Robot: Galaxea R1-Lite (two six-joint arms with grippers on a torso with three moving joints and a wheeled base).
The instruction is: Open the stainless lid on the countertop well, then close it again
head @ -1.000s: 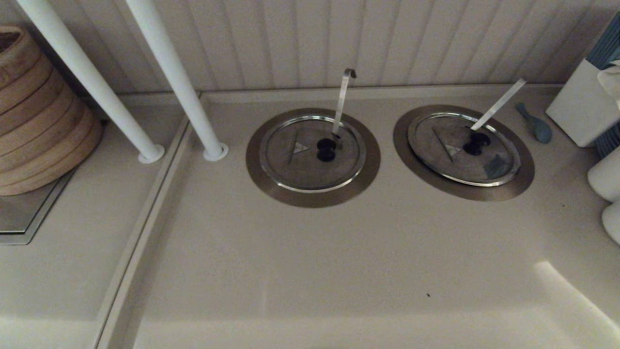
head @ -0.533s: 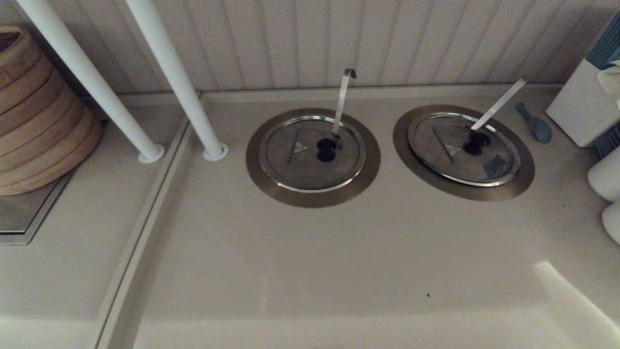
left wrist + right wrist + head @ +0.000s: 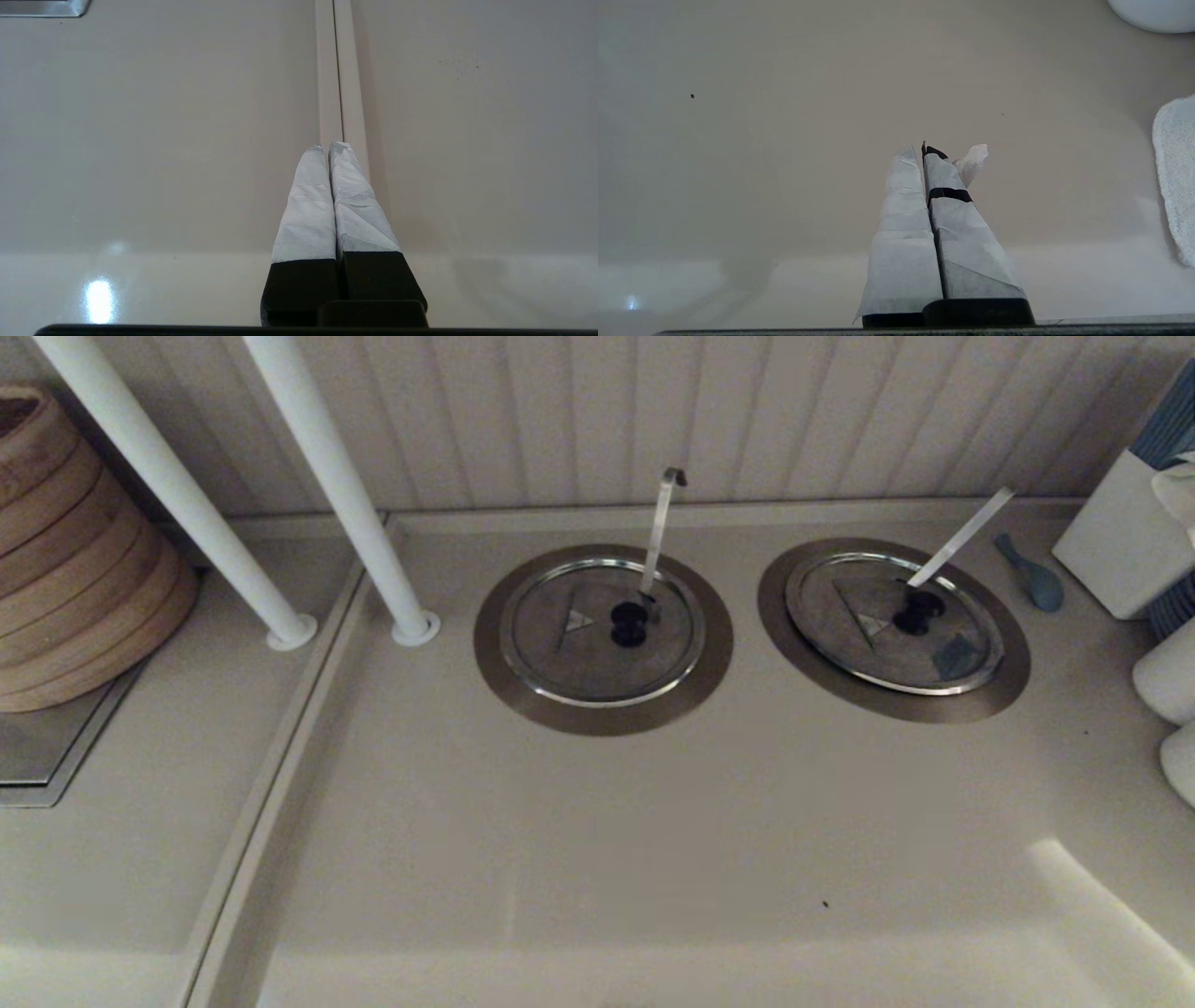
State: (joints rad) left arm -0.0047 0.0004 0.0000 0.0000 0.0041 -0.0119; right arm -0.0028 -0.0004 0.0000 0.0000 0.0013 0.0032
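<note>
From the head view we find the stainless lid [image 3: 894, 623] seated flat on the countertop well [image 3: 1006, 686], at the far right of the counter [image 3: 653, 840], with the straight flat utensil handle [image 3: 962, 536] poking up through an opening inside its rear rim beside the black centre knob [image 3: 918, 612]. We judge the lid to be a thin, rigid steel disc, fairly light, smooth and probably slippery at the rim, so the knob looks like the sensible place to take hold; the handle close by leaves little room on that side, and the lid will likely have to lift clear of it. A triangle mark [image 3: 870, 623] and a bluish-grey patch [image 3: 956, 657] sit on the lid, but we can read no writing or brand on them or anywhere else. The similar lid with the hook-tipped handle [image 3: 602, 630] lies to the left and is not ours. Neither arm shows in this view. In the left wrist view, our left gripper [image 3: 327, 147] hangs over bare counter near a raised seam, its paper-wrapped fingers pressed together with nothing between them. In the right wrist view, our right gripper [image 3: 920, 150] likewise has its wrapped fingers together and empty, above plain counter, with a white cloth [image 3: 1176, 177] off to one side; neither lid nor well appears there, so both grippers seem well apart from the task's thing.
</note>
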